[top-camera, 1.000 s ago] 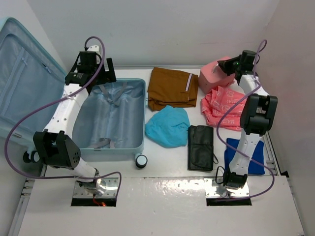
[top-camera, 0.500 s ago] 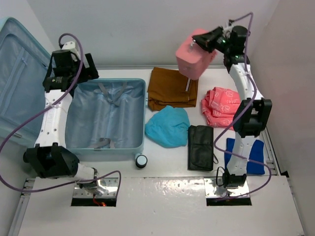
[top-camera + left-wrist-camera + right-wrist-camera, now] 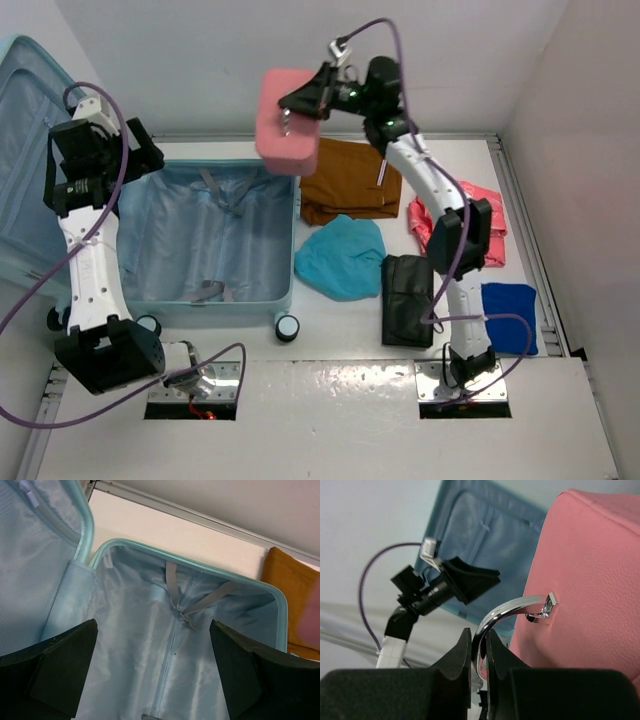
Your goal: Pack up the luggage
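The right gripper (image 3: 479, 645) is clenched on the chrome handle (image 3: 512, 609) of the pink hard case (image 3: 288, 130). The case therefore hangs in the air over the far right corner of the luggage (image 3: 225, 240), raised above its rim, apparently so it can be lowered inside. The luggage lies open along the left edge of the table (image 3: 330, 360), its lid (image 3: 30, 150) propped up on the left. The left gripper (image 3: 152, 672), jaws spread wide and holding nothing, hovers above the luggage's far left corner, probably to leave the way free.
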Motion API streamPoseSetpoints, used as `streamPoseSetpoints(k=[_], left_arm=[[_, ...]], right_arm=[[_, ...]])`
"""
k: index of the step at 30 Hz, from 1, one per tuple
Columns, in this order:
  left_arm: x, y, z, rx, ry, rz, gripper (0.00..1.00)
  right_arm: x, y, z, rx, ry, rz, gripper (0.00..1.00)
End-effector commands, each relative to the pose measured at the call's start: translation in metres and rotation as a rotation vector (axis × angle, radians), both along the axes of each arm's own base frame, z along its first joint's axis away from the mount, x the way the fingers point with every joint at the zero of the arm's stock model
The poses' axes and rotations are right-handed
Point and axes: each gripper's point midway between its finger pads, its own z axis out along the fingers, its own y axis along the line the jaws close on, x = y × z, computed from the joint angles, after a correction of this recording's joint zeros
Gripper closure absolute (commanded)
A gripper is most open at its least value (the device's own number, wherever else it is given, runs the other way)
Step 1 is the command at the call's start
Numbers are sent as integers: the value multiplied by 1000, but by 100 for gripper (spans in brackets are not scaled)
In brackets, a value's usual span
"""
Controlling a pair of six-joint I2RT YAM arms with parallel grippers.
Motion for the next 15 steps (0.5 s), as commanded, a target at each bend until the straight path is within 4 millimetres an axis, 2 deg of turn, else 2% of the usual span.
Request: streamPoseSetpoints(k=[1, 2, 3, 4, 5, 6, 8, 10, 11, 12, 13, 15], left_arm=[[-10, 2, 24, -26, -93, -15, 0], [-15, 7, 28, -40, -111, -10, 0], [-16, 10, 24, -48, -105, -8, 0], [-19, 11, 31, -52, -129, -6, 0], [-25, 17, 32, -54, -135, 5, 0], [-25, 16, 30, -63, -139, -13, 0], [-31, 16, 36, -66, -165, -15, 0], [-32, 19, 32, -74, -157, -12, 0], [-33, 23, 29, -74, -156, -2, 0], [-34, 24, 29, -77, -158, -5, 0], [-34, 23, 29, -80, -159, -14, 0], [-35, 25, 26, -87, -153, -11, 0]], right_arm=[[-35, 35, 31, 67, -181, 85, 100], [-34, 43, 24, 64, -179, 80, 100], [-47, 63, 19, 71, -182, 113, 100], [-43, 69, 17, 80, -182, 91, 100], [-48, 80, 14, 85, -178, 99, 100], [-44, 89, 0, 83, -162, 97, 100], [-48, 104, 4, 107, -159, 84, 100], [-50, 118, -4, 113, -133, 73, 100], [-50, 124, -13, 103, -109, 72, 100], [-53, 128, -14, 105, -98, 65, 100], [-51, 130, -29, 88, -53, 58, 100], [-54, 130, -30, 91, -17, 63, 100]])
